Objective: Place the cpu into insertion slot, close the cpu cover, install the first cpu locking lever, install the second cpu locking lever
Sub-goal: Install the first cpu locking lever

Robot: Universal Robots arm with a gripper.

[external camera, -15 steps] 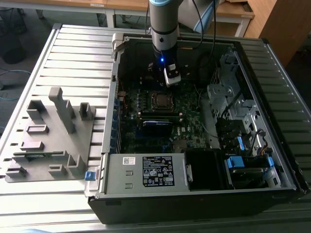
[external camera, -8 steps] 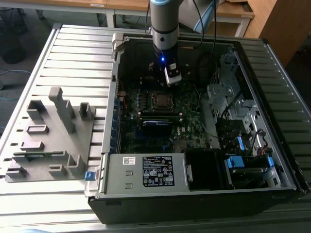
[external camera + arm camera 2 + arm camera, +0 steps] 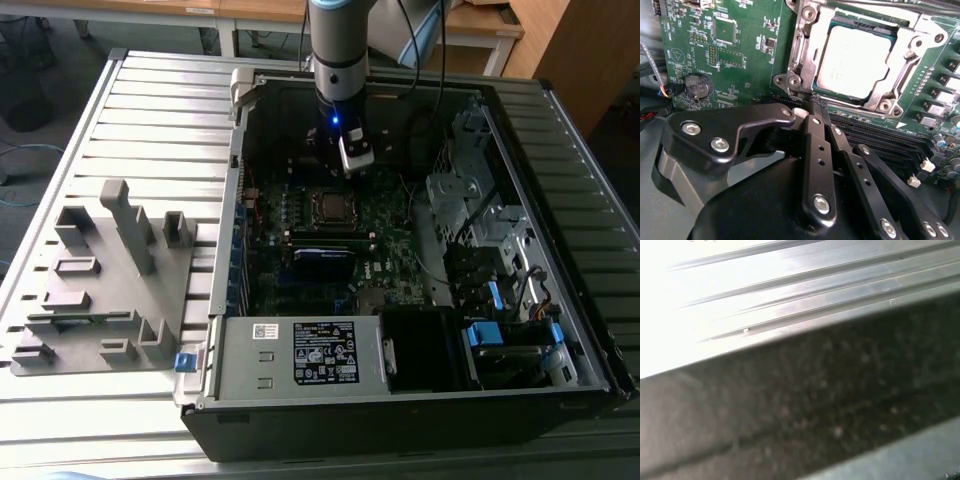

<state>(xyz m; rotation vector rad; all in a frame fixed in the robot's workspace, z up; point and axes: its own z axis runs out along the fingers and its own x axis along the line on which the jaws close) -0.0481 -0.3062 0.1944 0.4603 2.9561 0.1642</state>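
The cpu point(image 3: 856, 56) sits in the insertion slot point(image 3: 801, 47) under the closed cpu cover point(image 3: 892, 82). The hand point(image 3: 815, 105), fingers together and empty, hovers beside it; judging by this, the levers are not in hand.

Open computer case point(image 3: 560, 330) on a slatted metal table point(image 3: 150, 110), grey fixture block point(image 3: 100, 290) beside it, green motherboard point(image 3: 740, 60), coin battery point(image 3: 696, 86)
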